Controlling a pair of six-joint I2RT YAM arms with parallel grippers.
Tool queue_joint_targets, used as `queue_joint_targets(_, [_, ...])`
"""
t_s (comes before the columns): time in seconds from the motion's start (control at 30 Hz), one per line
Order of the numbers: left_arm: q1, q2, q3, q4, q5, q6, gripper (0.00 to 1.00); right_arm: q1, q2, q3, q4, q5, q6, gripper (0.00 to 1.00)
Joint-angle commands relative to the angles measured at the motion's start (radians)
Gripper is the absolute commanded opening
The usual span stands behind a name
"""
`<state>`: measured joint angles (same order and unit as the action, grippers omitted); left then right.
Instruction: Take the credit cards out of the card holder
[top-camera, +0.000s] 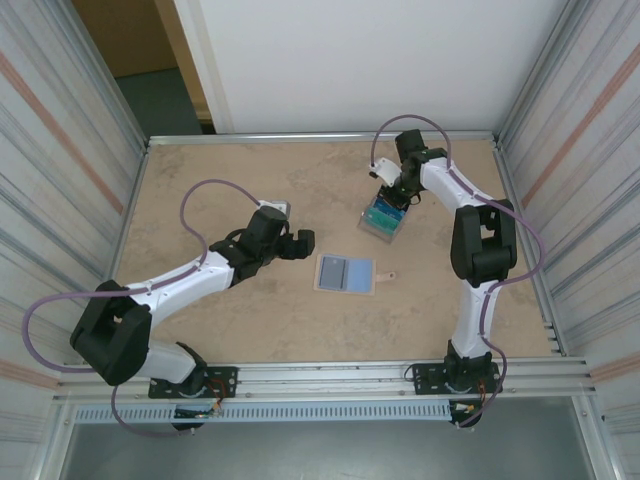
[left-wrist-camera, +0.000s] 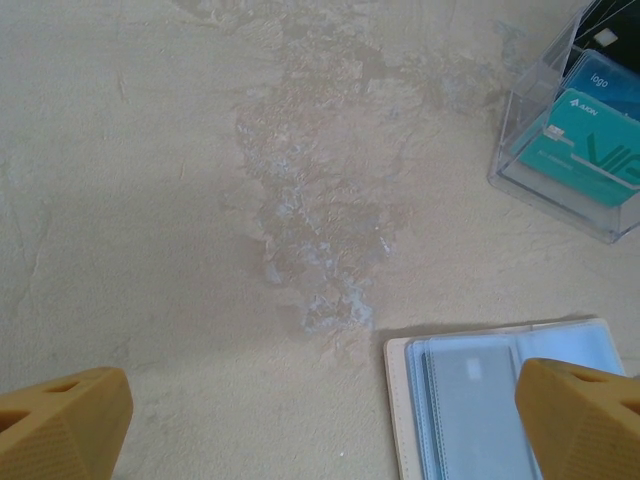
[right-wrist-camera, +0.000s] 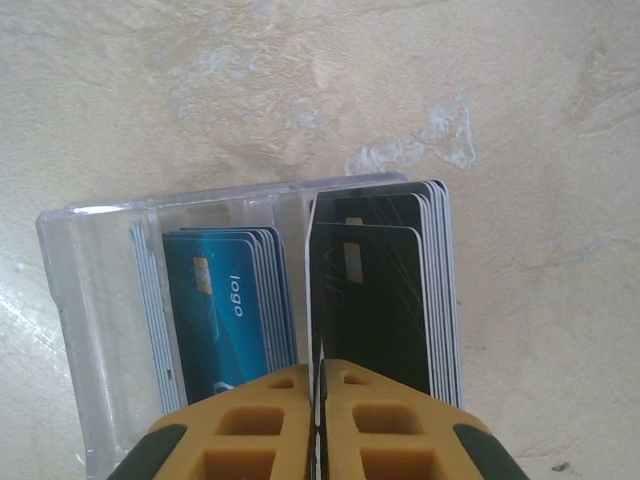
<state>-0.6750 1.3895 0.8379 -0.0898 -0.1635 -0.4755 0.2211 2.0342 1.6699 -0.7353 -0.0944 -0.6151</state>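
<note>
Right gripper pinches a light, stiff, slick credit card edgewise, one o'clock from the card holder

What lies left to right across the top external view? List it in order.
left gripper → card holder → clear tray of cards

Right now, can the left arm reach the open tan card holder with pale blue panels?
Probably yes: the left tool hangs open right beside the tan folding card holder, bare beige table between them.
</note>
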Motion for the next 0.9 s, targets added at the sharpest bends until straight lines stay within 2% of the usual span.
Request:
queue_joint_targets(0.0, [0.008, 0.005, 0.017, 0.031, 0.014, -0.005, 0.99, -0.012, -0.036, 0.017, -0.018, -0.012, 0.057, 0.15])
queue_joint_targets(0.3, [0.007, 0.002, 0.016, 0.035, 0.017, -0.001, 0.99, -0.026, -0.11, -0.033, 0.073, 0.05, 0.114, 0.17])
queue_joint_targets(0.43, [0.007, -0.003, 0.016, 0.032, 0.014, 0.0, 0.99, -0.031, -0.137, -0.067, 0.13, 0.126, 0.16, 0.17])
queue_joint_targets(0.63, [0.009, -0.013, 0.015, 0.034, 0.001, -0.005, 0.99, -0.033, -0.238, -0.16, 0.234, 0.188, 0.317, 0.17])
queue_joint_targets(0.87, [0.054, -0.035, -0.022, 0.093, 0.044, -0.034, 0.99, -0.005, -0.487, -0.407, 0.406, 0.194, 0.557, 0.24])
